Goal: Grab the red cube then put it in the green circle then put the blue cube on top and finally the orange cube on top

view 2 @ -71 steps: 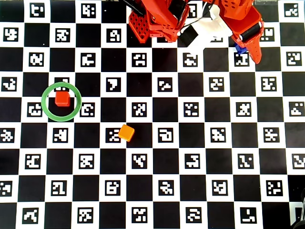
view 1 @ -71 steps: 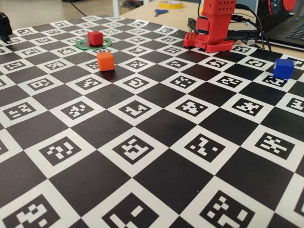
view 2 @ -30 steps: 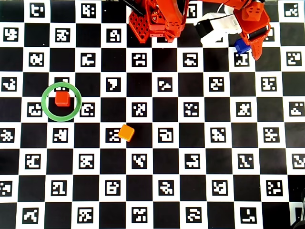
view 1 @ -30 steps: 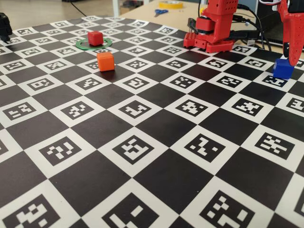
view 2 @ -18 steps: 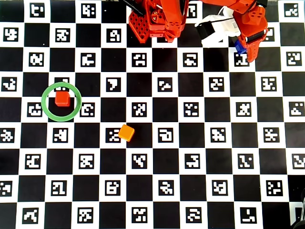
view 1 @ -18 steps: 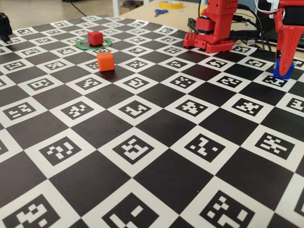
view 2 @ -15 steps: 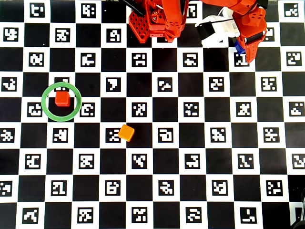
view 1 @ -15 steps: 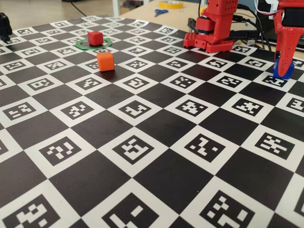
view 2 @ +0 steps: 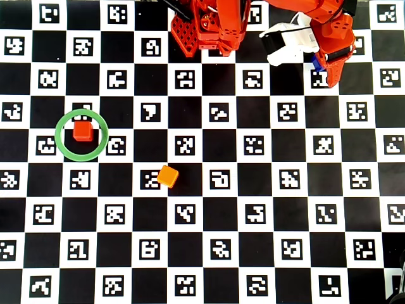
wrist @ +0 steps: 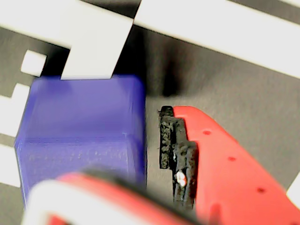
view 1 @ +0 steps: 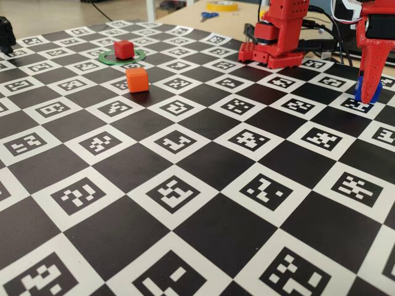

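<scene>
Claw closing around the blue cube at the desk's far right

The claw [view 1: 368,95] is standing down over the blue cube [wrist: 82,136] near the far right corner of the desk [view 1: 203,160]. In the wrist view the padded red finger [wrist: 176,154] is sitting just beside the cube's right face with a thin dark gap between them, so that side is not yet pressing. The other jaw is only a blur at the bottom edge, and I cannot tell whether it is touching. My read is a claw still open over the cube and not yet holding it.

The red cube [view 2: 82,131] is already lying inside the green circle [view 2: 81,113], near its middle in the overhead view. The orange cube [view 2: 168,176] is waiting near the desk's middle, well apart from both.

Risks, as I judge them: one finger meeting the cube first could be nudging it sideways or twisting it, giving a corner grip that slips on lifting. A crooked grip would also make the blue cube land skewed on the red one and topple.

Hard to see: in the fixed and overhead views the arm is covering most of the blue cube, leaving only a sliver
</scene>
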